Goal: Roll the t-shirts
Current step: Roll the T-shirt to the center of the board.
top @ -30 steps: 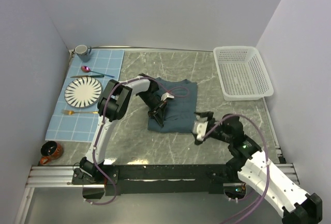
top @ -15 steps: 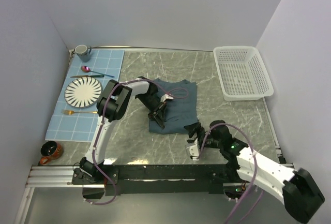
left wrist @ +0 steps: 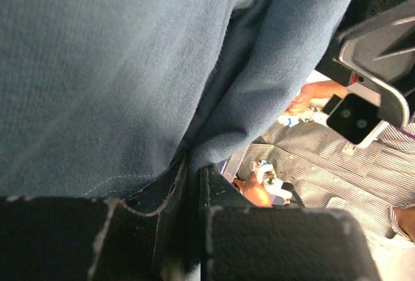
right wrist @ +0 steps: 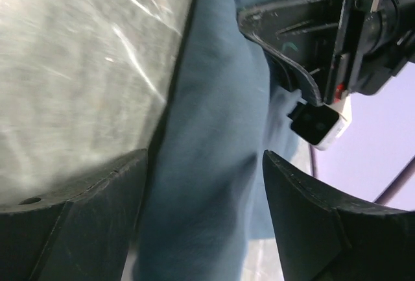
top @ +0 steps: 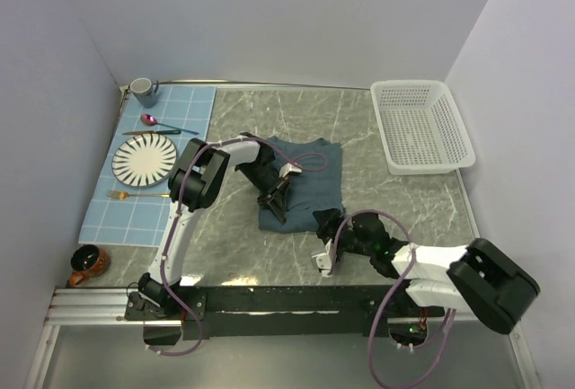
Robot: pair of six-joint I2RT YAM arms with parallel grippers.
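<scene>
The dark slate-blue t-shirt lies folded in the middle of the marble table. My left gripper is down at its near-left edge and is shut on a fold of the fabric; in the left wrist view, cloth is pinched between the closed black fingers. My right gripper sits low at the shirt's near edge. It is open, with its two fingers standing on either side of a thick rolled ridge of the shirt. The left gripper shows beyond that ridge.
A white basket stands at the back right. At the left lies a light blue placemat with a striped plate, spoon, fork and grey mug. A red-brown cup sits near left.
My right arm has swung left from the shirt's right side to its near edge, and its jaws have narrowed a little. The left gripper has stayed in place, holding the fabric.
</scene>
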